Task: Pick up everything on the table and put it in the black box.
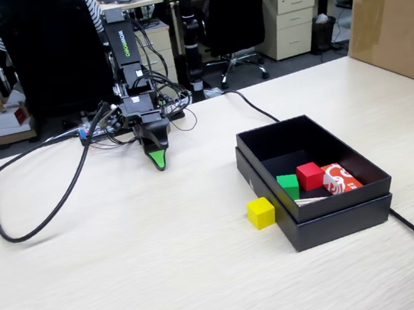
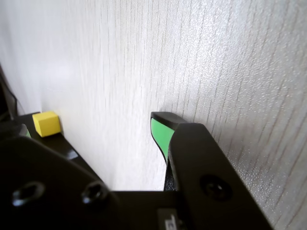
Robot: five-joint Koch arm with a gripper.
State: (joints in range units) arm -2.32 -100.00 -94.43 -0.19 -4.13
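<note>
Yellow cube [image 1: 261, 213] on the tabletop [image 1: 131, 273] touching black box [image 1: 339, 217] at its 9 o'clock, my gripper [image 1: 159, 160] empty, well apart at 11 o'clock, opening I cannot tell.

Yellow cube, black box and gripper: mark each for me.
Yellow cube [image 1: 261, 213], fixed view, on its front face.
Black box [image 1: 338, 218], fixed view, on its near outer wall.
Gripper [image 1: 159, 160], fixed view, at its green-tipped end, low over the table.

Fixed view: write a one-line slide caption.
Koch arm's gripper rests low on the table, away from the yellow cube beside the black box holding red cube and green cube.
</note>
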